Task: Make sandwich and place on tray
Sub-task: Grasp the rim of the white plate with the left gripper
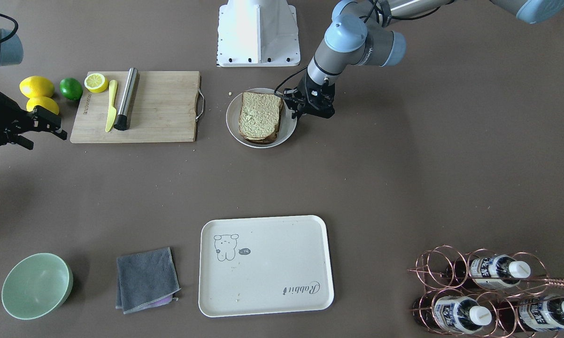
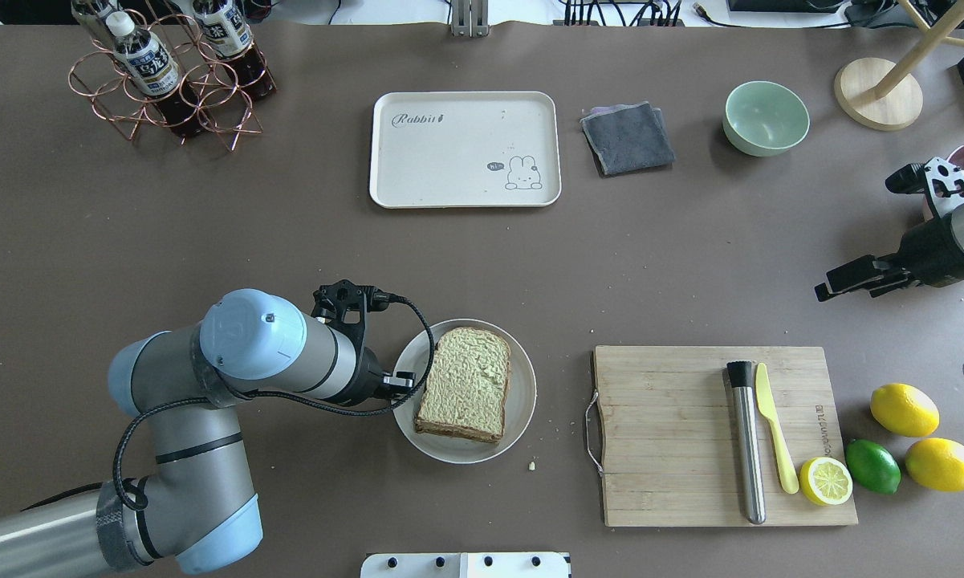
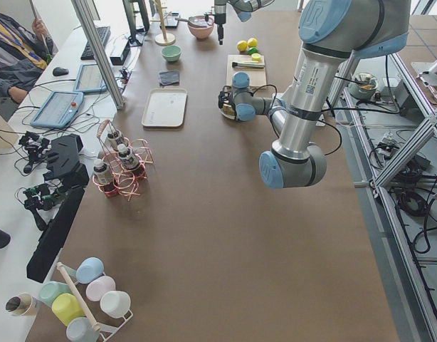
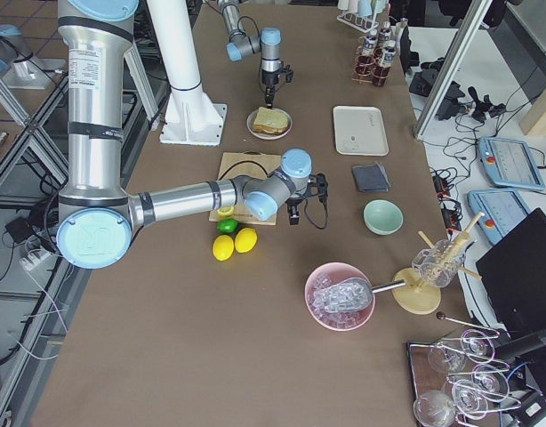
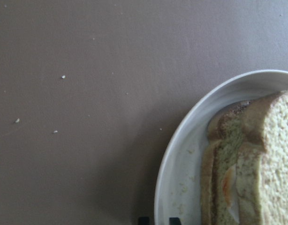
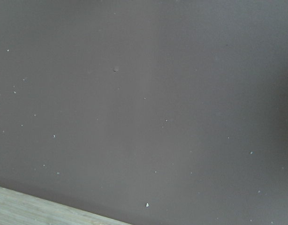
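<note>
Lettering "Rabbit" marks the tray [image 1: 263, 281], near your edge of the table [image 1: 404, 188], well apart from the sandwich [image 1: 260, 116] on the white plate [image 1: 291, 127]. Overhead, the left gripper [image 2: 405, 378] sits beside that plate; the right gripper [image 2: 831, 287] is spread wide open. Left wrist view: fingers [image 5: 143, 219] close together, holding nothing.

Brown table [image 2: 690, 265], aluminium frame posts [image 3: 99, 53], white side desk [image 3: 8, 174], tiled floor [image 3: 418, 306]

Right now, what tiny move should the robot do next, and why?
Probably the left arm should close its jaws on the plate's rim to grip it: the sandwich sits finished on the plate, the jaws hang astride its rim, and the tray holds nothing.
</note>
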